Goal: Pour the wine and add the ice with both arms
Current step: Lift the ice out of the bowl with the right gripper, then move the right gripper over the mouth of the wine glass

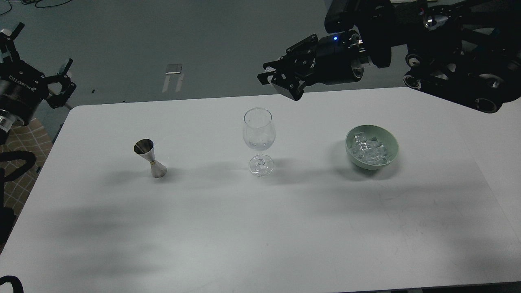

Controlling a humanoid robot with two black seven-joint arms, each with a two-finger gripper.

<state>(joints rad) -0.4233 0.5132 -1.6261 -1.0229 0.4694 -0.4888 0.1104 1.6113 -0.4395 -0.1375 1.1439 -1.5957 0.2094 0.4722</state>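
Observation:
A clear stemmed wine glass stands upright at the table's middle. I cannot make out any wine in it. A steel jigger stands slightly tilted to its left; its contents do not show. A green bowl to the right holds several clear ice cubes. My right gripper hovers above the table's far edge, just behind and right of the glass, with its fingers nearly closed and nothing between them. My left gripper is off the table's far left corner, open and empty, well away from the jigger.
The white table has a wide bare front half. The right arm's thick black links hang over the far right corner. Grey floor lies beyond the far edge.

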